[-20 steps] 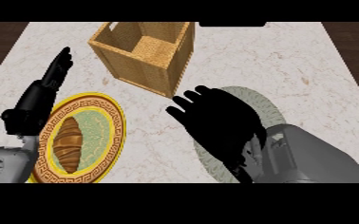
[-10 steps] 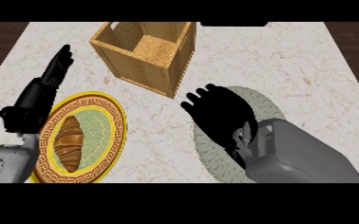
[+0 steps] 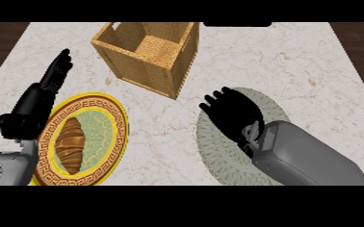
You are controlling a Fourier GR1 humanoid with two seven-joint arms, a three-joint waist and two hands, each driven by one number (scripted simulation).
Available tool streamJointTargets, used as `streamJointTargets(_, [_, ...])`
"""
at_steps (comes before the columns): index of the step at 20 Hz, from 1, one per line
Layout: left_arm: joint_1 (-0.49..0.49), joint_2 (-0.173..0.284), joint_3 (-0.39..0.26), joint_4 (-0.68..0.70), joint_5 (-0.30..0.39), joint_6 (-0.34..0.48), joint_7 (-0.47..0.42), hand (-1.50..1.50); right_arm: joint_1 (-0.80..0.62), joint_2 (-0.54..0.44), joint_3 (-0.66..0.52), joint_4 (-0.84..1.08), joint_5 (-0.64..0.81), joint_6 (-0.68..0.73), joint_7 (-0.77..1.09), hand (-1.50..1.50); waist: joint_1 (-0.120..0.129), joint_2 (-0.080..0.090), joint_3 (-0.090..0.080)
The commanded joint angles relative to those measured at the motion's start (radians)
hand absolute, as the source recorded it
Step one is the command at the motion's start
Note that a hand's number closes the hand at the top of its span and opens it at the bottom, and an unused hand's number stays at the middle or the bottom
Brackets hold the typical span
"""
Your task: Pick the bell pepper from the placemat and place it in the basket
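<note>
Nearest, the right hand lies palm-down on the round grey placemat, fingers curled over something hidden; whether it grips the bell pepper cannot be told, and the pepper itself is unseen. A pepper is likely light, smooth and firm, best taken round its body. At left, a croissant sits on a plate; the left hand rests open. Farther off stands the basket. No writing is readable.

basket: top open, unobstructed from above; tall woven walls block sideways entry.
placemat: largely covered by the right hand and its forearm.
counter: bare marble between basket and placemat, passage free.
left side: occupied by the plate with croissant and the left hand beside it.
</note>
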Motion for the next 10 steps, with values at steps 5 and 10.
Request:
streamJointTargets(5, [-0.100,-0.055,0.017,0.057,-0.046,-0.008,0.056,0.00,0.067,0.024,0.011,0.059,0.177,-0.088,-0.138,-1.50,-0.005,0.000,0.000])
streamJointTargets(10, [-0.047,-0.038,0.059,0.046,-0.036,-0.055,-0.015,0.00,0.061,0.063,-0.002,0.159,0.266,-0.171,-0.217,-1.50,0.001,0.001,0.000])
